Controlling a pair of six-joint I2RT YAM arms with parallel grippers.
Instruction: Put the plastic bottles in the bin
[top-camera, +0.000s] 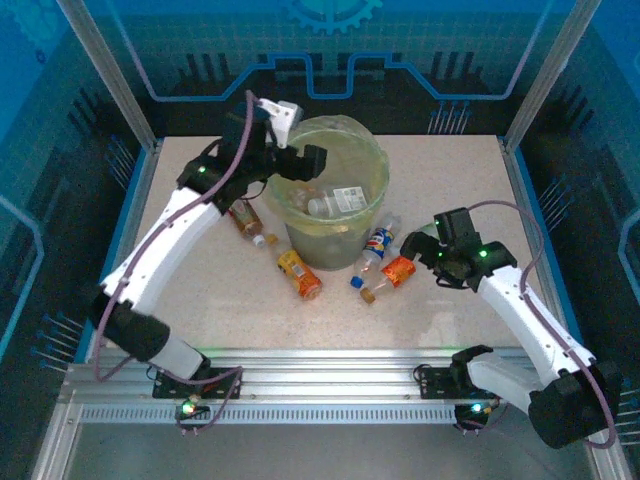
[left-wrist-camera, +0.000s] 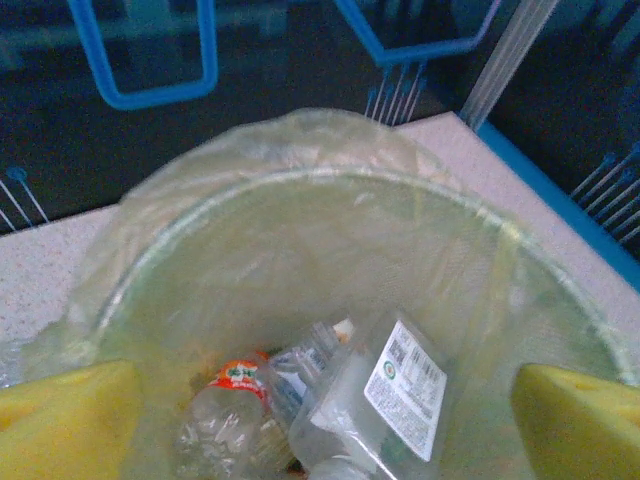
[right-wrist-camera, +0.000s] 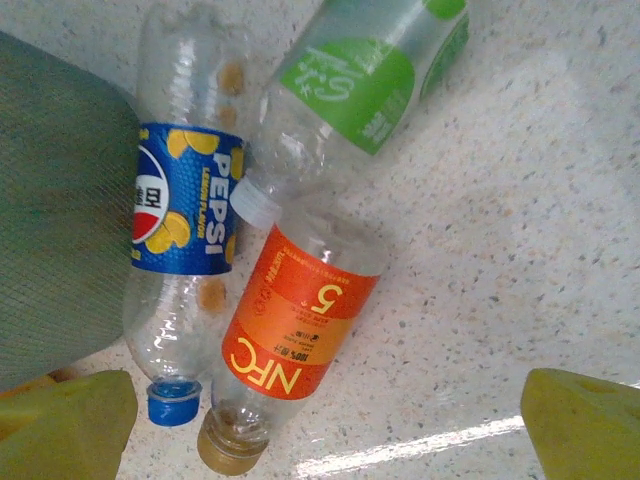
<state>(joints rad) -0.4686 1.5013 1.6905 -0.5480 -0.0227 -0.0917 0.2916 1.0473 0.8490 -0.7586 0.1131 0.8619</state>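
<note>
Right claw (right-wrist-camera: 330, 425) hangs spread wide over three bottles lying on the surface (right-wrist-camera: 520, 250), its yellow pads (right-wrist-camera: 60, 425) well apart with nothing between them. From above, it (top-camera: 420, 248) sits just right of the bin (top-camera: 378, 165). The left claw (left-wrist-camera: 320, 420) is also spread and empty, poised over the bin's mouth. A white-label bottle (left-wrist-camera: 395, 395) and a red-label bottle (left-wrist-camera: 232, 400) lie at the bottom of the bin.

Under the right claw, the blue-label bottle (right-wrist-camera: 185, 205) lies alongside the bin wall and the orange-label bottle (right-wrist-camera: 300, 320) touches its flank. The green-label bottle (right-wrist-camera: 350, 80) has its white cap by the orange-label one's base. On the near side of the bin lies an orange bottle (top-camera: 299, 275), and a brown bottle (top-camera: 243, 217) lies to its left under the left arm.

All three by the right claw look empty, so I judge them very light and thin-walled, likely to dent under a squeeze. Being smooth and round, they will probably roll or slip out if pinched at the tapering neck. The labelled middle looks like the best place to hold, with one pad on each side of the long axis. The orange-label bottle has open surface on one flank, but the other pad would have to wedge in against the blue-label neighbour and may nudge it.
</note>
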